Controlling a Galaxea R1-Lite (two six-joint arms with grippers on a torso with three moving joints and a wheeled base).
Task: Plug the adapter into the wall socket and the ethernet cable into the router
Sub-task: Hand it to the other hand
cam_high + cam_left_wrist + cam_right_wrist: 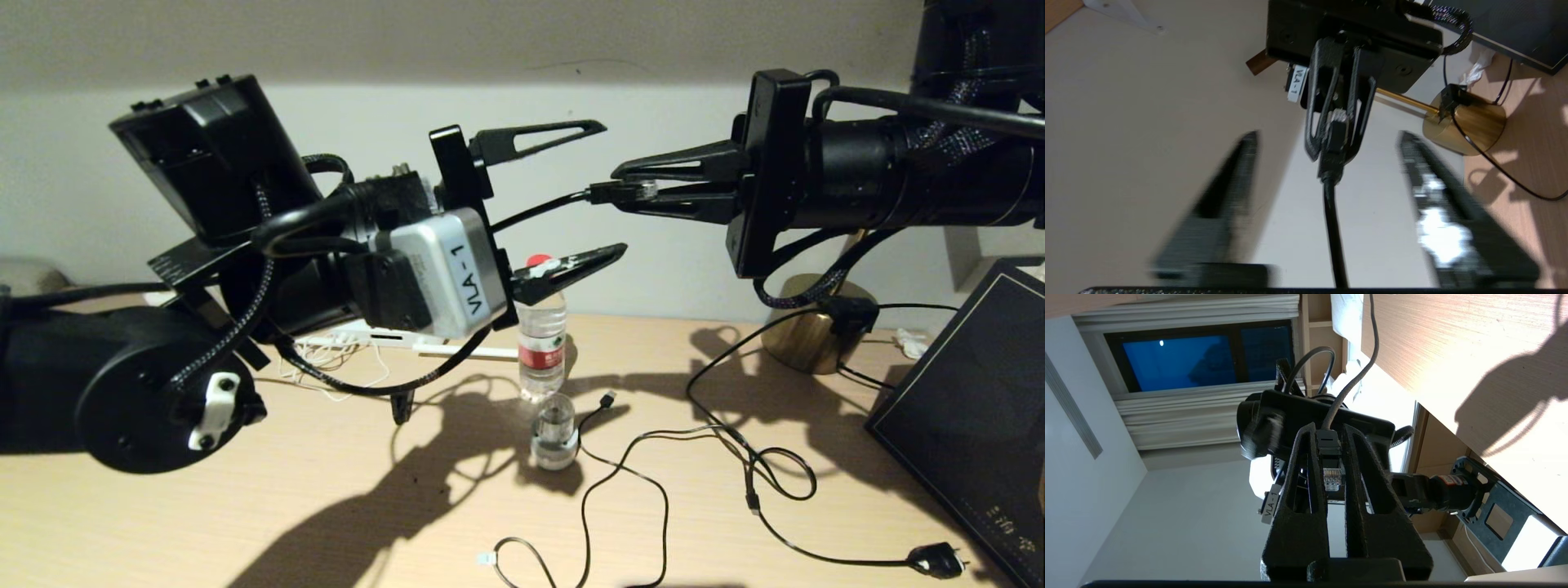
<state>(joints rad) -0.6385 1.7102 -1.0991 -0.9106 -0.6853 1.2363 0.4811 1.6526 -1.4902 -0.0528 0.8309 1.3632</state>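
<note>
Head view, upper centre: our right gripper [633, 193] pinches the black round ethernet cable's [539, 210] clear plug; our left gripper [608, 186] gapes empty around it. Plug rigid, latch fragile, cord limp; we'd grip the boot.

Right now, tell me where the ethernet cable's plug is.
In the head view the ethernet cable plug is held in mid-air by the right claw, above the water bottle, facing the open left claw.
</note>
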